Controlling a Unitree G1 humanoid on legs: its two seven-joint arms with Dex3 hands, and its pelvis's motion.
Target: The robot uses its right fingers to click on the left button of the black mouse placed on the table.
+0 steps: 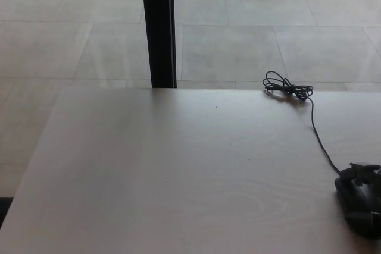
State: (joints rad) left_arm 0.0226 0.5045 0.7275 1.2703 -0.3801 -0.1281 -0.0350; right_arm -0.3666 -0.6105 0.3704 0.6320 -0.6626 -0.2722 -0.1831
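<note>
The black mouse [355, 205] lies on the pale wooden table [178, 171] at the lower right, partly cut off by the picture's edge. Its thin black cable [319, 136] runs up the table to a bundled coil [287, 87] near the far edge. A small black part of my right hand [364, 173] comes in from the right edge and rests low over the front of the mouse, seemingly touching it. The rest of that hand is out of the picture. My left hand does not show.
A black upright post [158, 28] stands just behind the table's far edge, left of centre. Beyond it is a grey tiled floor [250, 46]. The table's left edge runs diagonally down to the lower left corner.
</note>
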